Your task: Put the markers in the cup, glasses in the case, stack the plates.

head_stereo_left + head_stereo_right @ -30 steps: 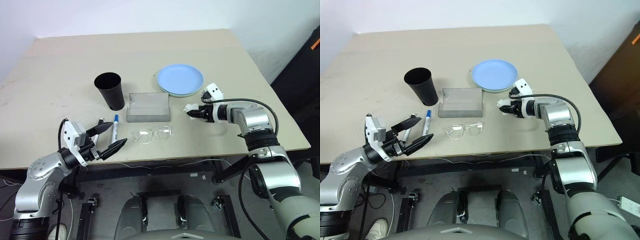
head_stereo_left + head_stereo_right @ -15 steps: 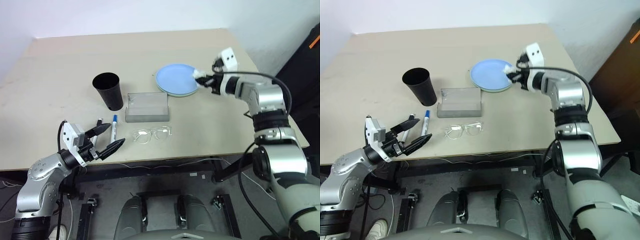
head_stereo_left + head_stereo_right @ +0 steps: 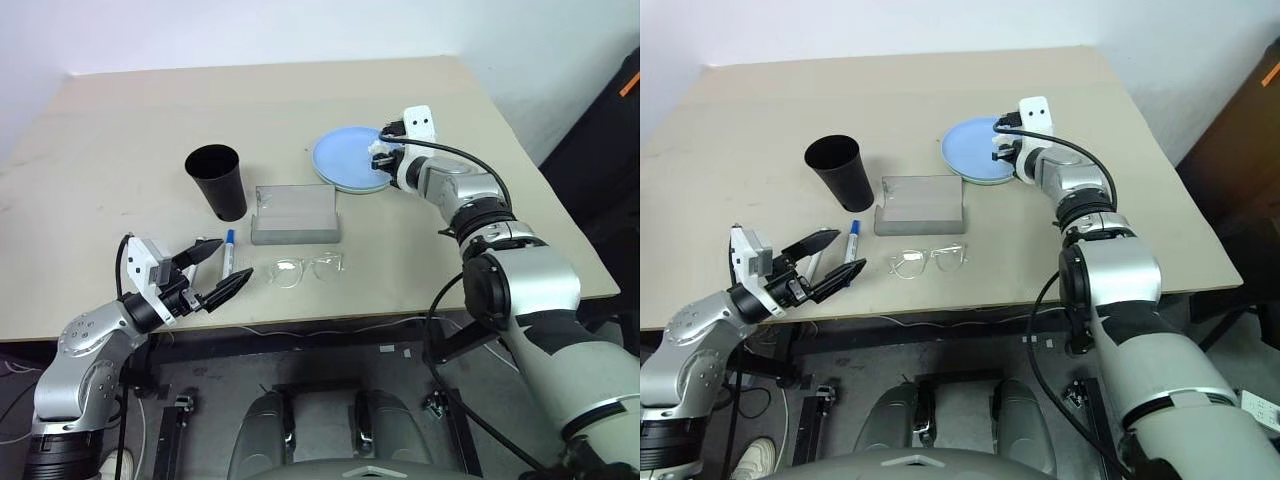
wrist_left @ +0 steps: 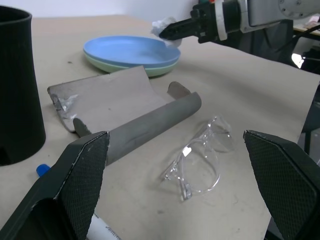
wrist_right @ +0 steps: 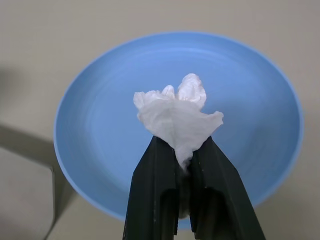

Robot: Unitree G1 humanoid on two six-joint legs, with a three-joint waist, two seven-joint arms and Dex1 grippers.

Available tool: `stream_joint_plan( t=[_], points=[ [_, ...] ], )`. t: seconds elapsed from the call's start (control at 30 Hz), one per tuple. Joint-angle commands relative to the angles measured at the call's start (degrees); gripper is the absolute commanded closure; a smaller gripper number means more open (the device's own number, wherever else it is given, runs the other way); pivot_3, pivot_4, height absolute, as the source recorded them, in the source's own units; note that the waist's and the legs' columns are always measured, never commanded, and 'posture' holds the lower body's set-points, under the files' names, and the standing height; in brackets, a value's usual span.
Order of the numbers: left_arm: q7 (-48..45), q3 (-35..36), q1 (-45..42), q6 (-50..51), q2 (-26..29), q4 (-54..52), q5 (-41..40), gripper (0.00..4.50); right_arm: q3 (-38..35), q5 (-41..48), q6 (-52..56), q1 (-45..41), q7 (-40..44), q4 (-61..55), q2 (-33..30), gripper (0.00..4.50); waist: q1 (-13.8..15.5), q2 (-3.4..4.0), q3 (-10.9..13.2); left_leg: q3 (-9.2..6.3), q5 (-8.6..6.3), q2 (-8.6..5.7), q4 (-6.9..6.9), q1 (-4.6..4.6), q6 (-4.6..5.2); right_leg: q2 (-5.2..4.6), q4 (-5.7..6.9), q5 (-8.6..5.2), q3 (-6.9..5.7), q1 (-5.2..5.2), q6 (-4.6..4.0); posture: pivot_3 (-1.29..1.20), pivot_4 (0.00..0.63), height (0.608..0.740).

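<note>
A light blue plate lies on top of a pale green plate at the back right of the table. My right gripper hovers over the blue plate, shut on a crumpled white tissue. The black cup stands upright to the left of the open grey case. Clear glasses lie in front of the case. The blue-capped marker lies flat near the front left, and a second marker lies beside it, partly hidden by my left gripper, which is open just above them.
The table's front edge runs just in front of the left gripper. Bare tabletop stretches behind and to the left of the cup. A dark object stands past the table's right edge.
My right gripper carried the tissue from the table beside the plates' near right edge up and over the blue plate. The left gripper stayed where it was, open.
</note>
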Motion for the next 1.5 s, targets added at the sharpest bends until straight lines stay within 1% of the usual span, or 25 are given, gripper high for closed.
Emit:
stream_joint_plan(
  t=[0.03, 0.07, 0.27, 0.33, 0.4, 0.47, 0.57, 0.6, 0.7, 0.73, 0.83, 1.03, 1.23, 1.33, 1.5],
  points=[
    [0.4, 1.4, 1.0, -0.4, 0.4, -2.5, -0.4, 0.00, -1.1, -0.3, -1.6, -2.5, -0.1, -0.1, 0.5, 3.29, 0.0, 0.00, 0.0, 0.00, 0.00, 0.00, 0.00, 0.00, 0.00, 0.00, 0.00, 0.00, 0.00, 0.00, 0.00, 0.00, 0.150, 0.735],
    [0.4, 1.4, 1.2, -0.5, 0.4, -2.6, -0.4, 0.00, -1.2, -0.4, -1.4, -2.7, 0.2, -0.1, 0.6, 2.85, 0.0, 0.00, 0.0, 0.00, 0.00, 0.00, 0.01, 0.00, 0.00, 0.00, -0.01, 0.00, 0.00, 0.00, 0.00, 0.00, 0.150, 0.735],
    [0.3, 1.3, 1.3, -1.0, 0.2, -2.0, -0.3, 0.00, -1.2, -1.1, -2.4, -3.6, 0.4, -0.4, 0.1, 0.81, 0.0, 0.00, 0.0, 0.00, 0.00, 0.00, 0.02, -0.01, 0.00, 0.00, -0.01, 0.00, 0.00, 0.01, 0.00, 0.00, 0.150, 0.735],
    [0.0, 1.4, 1.1, -1.3, 0.3, -1.5, -0.2, 0.00, -0.8, -1.4, -2.8, -3.9, 2.0, -0.7, -0.3, 0.16, 0.0, 0.00, 0.0, 0.00, 0.00, 0.00, 0.02, -0.01, 0.00, 0.00, -0.01, 0.00, 0.00, 0.00, 0.00, 0.00, 0.150, 0.735],
    [-0.2, 1.2, 0.9, -1.4, 0.3, -1.0, -0.2, 0.00, -0.4, -1.9, -3.4, -4.0, 2.8, -1.0, -0.8, 0.16, 0.0, 0.00, 0.0, -0.01, 0.00, 0.00, 0.02, -0.01, 0.00, 0.00, -0.01, 0.00, 0.00, 0.00, 0.00, 0.00, 0.150, 0.735],
    [-0.4, 1.1, 0.8, -1.5, 0.2, -0.8, -0.1, 0.00, 0.4, -2.6, -3.7, -4.2, 5.7, -1.6, -1.4, 0.16, 0.0, 0.00, 0.0, -0.01, 0.00, 0.00, 0.02, -0.01, 0.00, 0.00, -0.01, 0.00, 0.00, 0.00, 0.00, 0.00, 0.150, 0.735],
    [-0.7, 1.2, 0.5, -1.8, 0.2, -0.5, -0.2, 0.00, 2.4, -3.3, -3.4, -4.0, 15.5, -4.2, -2.5, 0.16, 0.0, 0.00, 0.0, 0.00, 0.00, 0.00, 0.02, -0.01, 0.00, 0.00, -0.02, 0.00, 0.00, 0.01, 0.00, 0.00, 0.150, 0.735],
    [-0.7, 1.3, 0.4, -1.9, 0.2, -0.4, -0.2, 0.00, 2.8, -3.4, -2.8, -3.9, 17.5, -4.8, -2.8, 0.16, 0.0, 0.01, 0.0, 0.00, 0.00, 0.00, 0.02, -0.01, 0.00, 0.00, -0.02, 0.00, 0.00, 0.01, 0.00, 0.00, 0.150, 0.735],
    [-0.9, 2.7, 0.6, -1.7, 0.6, -0.6, -1.2, 0.00, 6.4, -2.2, 2.8, -0.6, 32.8, -14.2, -4.5, 0.16, 0.0, 0.01, 0.0, -0.01, 0.00, 0.00, 0.01, -0.02, 0.00, 0.00, -0.02, 0.00, 0.00, 0.00, 0.01, 0.00, 0.150, 0.735],
    [-1.2, 3.0, 0.9, -1.7, 1.0, -0.5, -1.1, 0.00, 7.6, -1.9, 4.8, 0.8, 36.2, -17.8, -5.0, 0.16, 0.0, 0.01, 0.0, -0.01, 0.00, 0.00, 0.01, -0.01, 0.00, 0.00, -0.01, 0.00, 0.00, 0.00, 0.01, 0.00, 0.150, 0.735],
    [-2.1, 4.6, 1.9, -0.8, 2.1, -0.5, -2.0, 0.00, 11.5, -1.8, 9.4, 6.2, 41.4, -29.9, -6.2, 0.16, 0.0, 0.00, 0.0, -0.03, 0.00, 0.02, 0.00, 0.00, 0.00, 0.00, -0.01, 0.00, 0.00, 0.00, 0.01, 0.00, 0.150, 0.735],
    [-4.5, 8.3, 5.0, 2.0, 5.6, -2.3, -4.7, 0.00, 16.7, -0.6, 19.8, 14.7, 44.5, -51.1, -7.5, 0.16, 0.1, 0.01, 0.0, -0.02, -0.01, 0.02, 0.03, -0.02, -0.01, -0.02, 0.03, -0.09, 0.00, -0.08, -0.17, 0.00, 0.150, 0.735],
    [-6.6, 10.8, 9.4, 4.6, 7.8, -5.0, -7.5, 0.00, 24.6, -1.6, 29.0, 20.6, 43.5, -68.8, -8.5, 0.16, 0.2, 0.00, 0.0, -0.02, -0.04, 0.03, -0.01, -0.04, -0.07, -0.03, -0.01, -0.12, 0.00, -0.15, -0.21, 0.00, 0.150, 0.735],
    [-7.4, 11.1, 10.0, 4.4, 8.1, -3.9, -6.9, 0.00, 26.6, -0.2, 32.6, 21.2, 43.5, -73.6, -8.4, 0.16, 0.3, 0.00, 0.0, -0.03, -0.11, 0.03, -0.01, -0.05, -0.17, -0.04, -0.01, -0.14, 0.00, -0.21, -0.27, 0.00, 0.150, 0.735],
    [-8.2, 11.0, 10.5, 5.2, 8.2, -3.9, -7.3, 0.00, 31.0, -0.2, 34.7, 22.0, 43.0, -76.3, -8.8, 0.16, 0.3, -0.02, 0.0, -0.03, -0.14, 0.03, 0.00, -0.03, -0.22, -0.05, -0.09, -0.12, -0.01, -0.35, -0.38, 0.00, 0.150, 0.735]
  ],
)
